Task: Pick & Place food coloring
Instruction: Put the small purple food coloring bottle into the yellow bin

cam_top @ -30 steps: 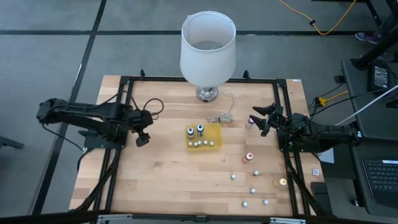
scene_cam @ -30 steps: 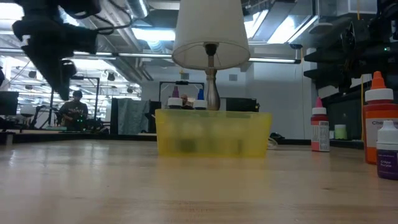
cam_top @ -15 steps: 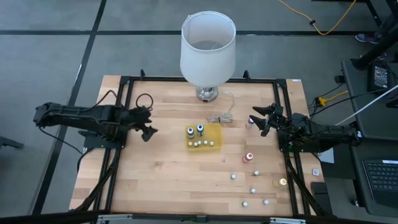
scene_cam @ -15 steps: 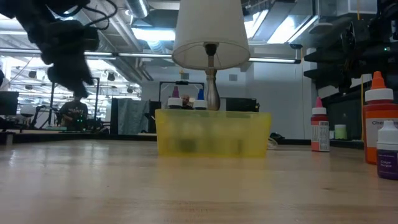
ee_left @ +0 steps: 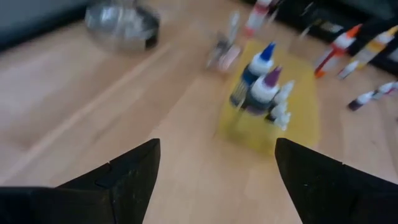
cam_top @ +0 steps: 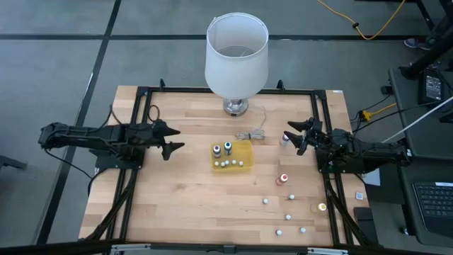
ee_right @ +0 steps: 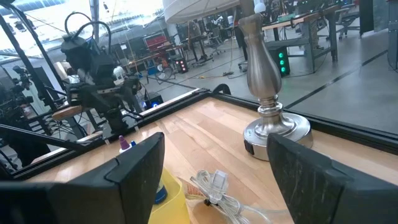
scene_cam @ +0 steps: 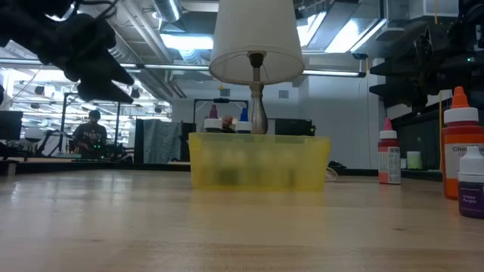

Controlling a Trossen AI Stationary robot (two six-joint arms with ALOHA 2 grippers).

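The food coloring bottles are split between two places. A few stand or lie in the flat yellow tray [cam_top: 233, 155] at mid-table, among them a blue-topped one [ee_left: 259, 66] and a purple-topped one [ee_left: 265, 91]. Several more stand loose on the wood at the right, such as a red-topped one [cam_top: 284, 178] and an orange-topped one [scene_cam: 458, 143]. My left gripper [cam_top: 172, 137] hovers open to the tray's left, pointing at it. My right gripper [cam_top: 293, 137] waits open at the right, beside a small bottle [cam_top: 284, 141].
A big white lamp [cam_top: 237, 55] stands on its metal base [ee_right: 272, 127] at the far middle, its cord and plug [cam_top: 253, 133] lying behind the tray. A black frame [cam_top: 139, 113] borders the table. Bare wood lies between my left gripper and the tray.
My left gripper has tipped up from pointing down at the table to slanting nearly level toward the yellow tray, staying open. Its arm has reached slightly toward the table's middle. The bottles and the tray have not moved.
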